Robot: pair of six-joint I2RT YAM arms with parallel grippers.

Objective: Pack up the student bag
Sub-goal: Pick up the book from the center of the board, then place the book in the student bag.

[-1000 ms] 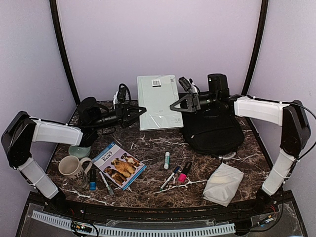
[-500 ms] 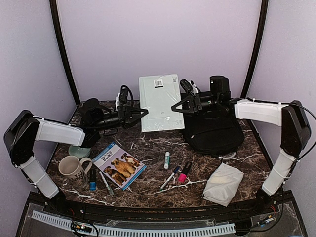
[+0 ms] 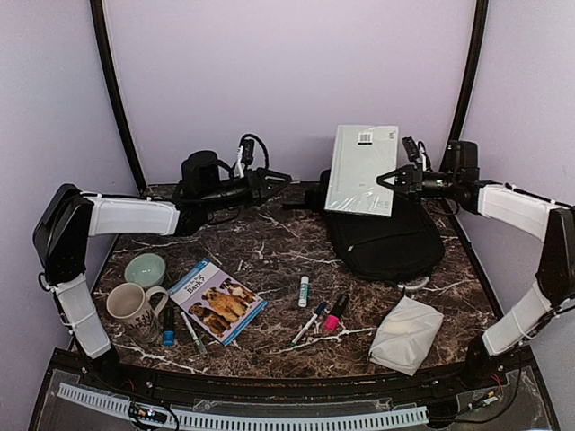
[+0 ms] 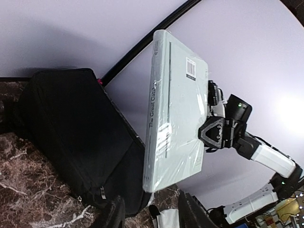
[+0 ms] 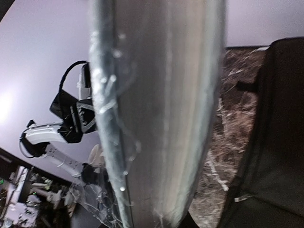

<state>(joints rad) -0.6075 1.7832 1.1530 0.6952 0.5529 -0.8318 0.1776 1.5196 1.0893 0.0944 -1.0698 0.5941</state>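
Note:
The black student bag (image 3: pixel 384 239) lies at the back right of the table; it also shows in the left wrist view (image 4: pixel 66 123) and at the right of the right wrist view (image 5: pixel 280 142). My right gripper (image 3: pixel 388 178) is shut on the right edge of a pale green shrink-wrapped book (image 3: pixel 360 169) and holds it tilted in the air above the bag's back end. The book fills the right wrist view (image 5: pixel 156 114), between my right gripper's (image 5: pixel 156 223) fingers. My left gripper (image 3: pixel 275 177) is open and empty, left of the bag and apart from the book (image 4: pixel 175 109).
On the front half of the table lie a dog picture book (image 3: pixel 216 301), a mug (image 3: pixel 135 310), a teal bowl (image 3: pixel 145 268), several markers (image 3: pixel 304 290) and pens (image 3: pixel 193 334), a pink-capped marker (image 3: pixel 334 317) and a white pouch (image 3: pixel 406 334).
My right gripper has carried the green book right, over the bag. My left gripper has come off the book's left edge and moved back and right.

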